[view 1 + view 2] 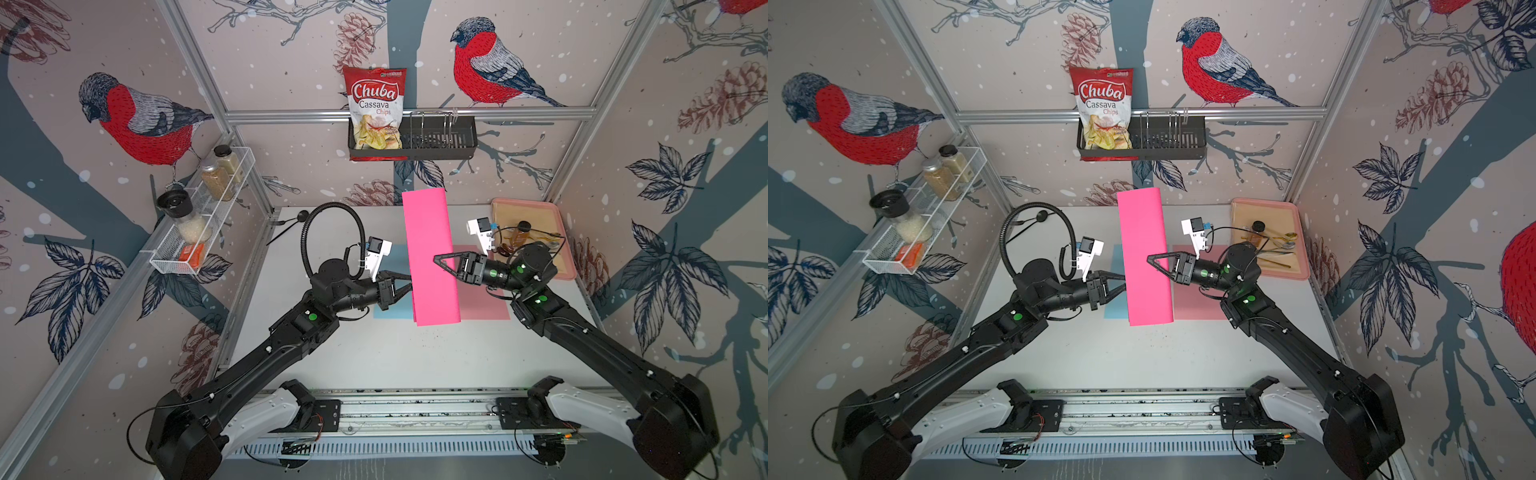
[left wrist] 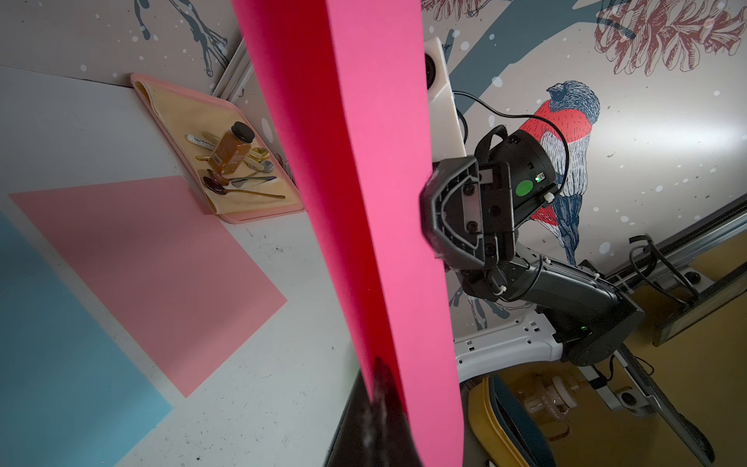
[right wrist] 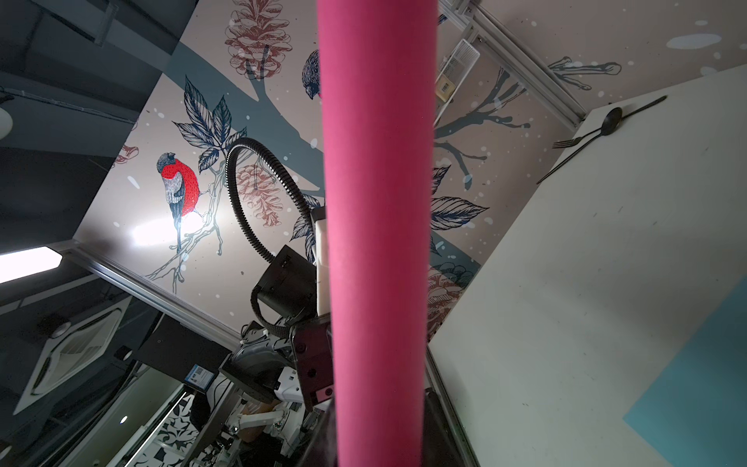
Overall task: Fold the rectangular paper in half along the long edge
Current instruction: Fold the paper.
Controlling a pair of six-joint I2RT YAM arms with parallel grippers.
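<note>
**Paper bent over in mid-air, crease not yet pressed**

You have the bright pink paper (image 1: 430, 249) lifted off the desk (image 1: 374, 353) and hanging between the two arms, above the blue sheet (image 1: 390, 311) and the pale pink sheet (image 1: 482, 307) that lie flat below. In both top views it shows as a long narrow strip, so the two long halves are already brought over one another.

Your left gripper (image 1: 405, 286) is clenched on the paper at its left side, where the two free long edges meet. The left wrist view shows the strip rising straight out of its fingers (image 2: 380, 400).

Your right gripper (image 1: 437, 260) reaches in from the opposite side with its jaws either side of the bend. You cannot tell from these views whether it is truly pinching the paper or only closing around it.

The right wrist view shows the bend as a soft round curve (image 3: 376, 202), not a sharp line. So you are roughly halfway. The halves are together, but the fold needs flattening along its full length, and the edges need checking for alignment. The tray (image 1: 567, 245) sits well clear.
</note>
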